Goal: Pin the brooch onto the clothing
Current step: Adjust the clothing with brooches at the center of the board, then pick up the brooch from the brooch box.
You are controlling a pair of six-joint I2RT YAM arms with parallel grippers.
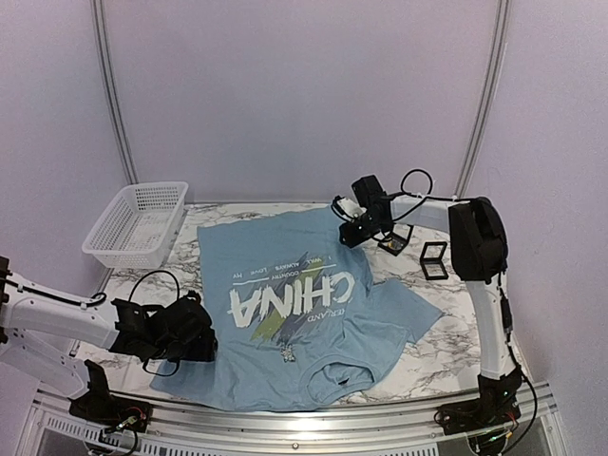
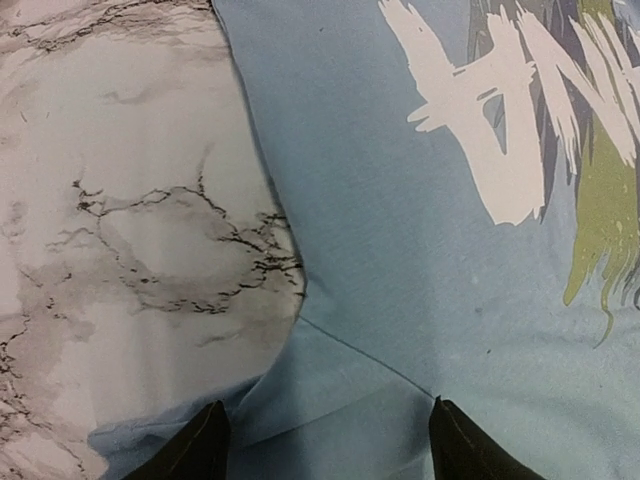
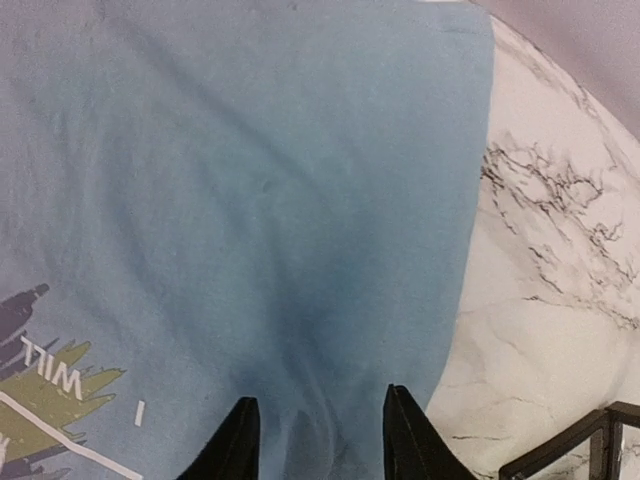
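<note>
One CHINA T-shirt [image 1: 285,256], one mesh basket [image 1: 123,255] left of it, two black cases [image 1: 434,260] right; left claw [image 2: 330,445], right claw [image 3: 322,440] both released above it.

Marble table [image 1: 448,344] holds T-shirt [image 1: 285,261], white basket [image 1: 133,224], 2 black cases [image 1: 434,259].

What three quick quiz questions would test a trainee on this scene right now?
1. True or false: the white basket stands on the T-shirt.
2. The right gripper hangs over: A) the T-shirt near its edge, B) the white basket, C) the black cases.
3. How many black cases stand on the table beside the T-shirt?
Key: 1 false, it stands off the T-shirt at the far left corner. 2 A. 3 two.
</note>
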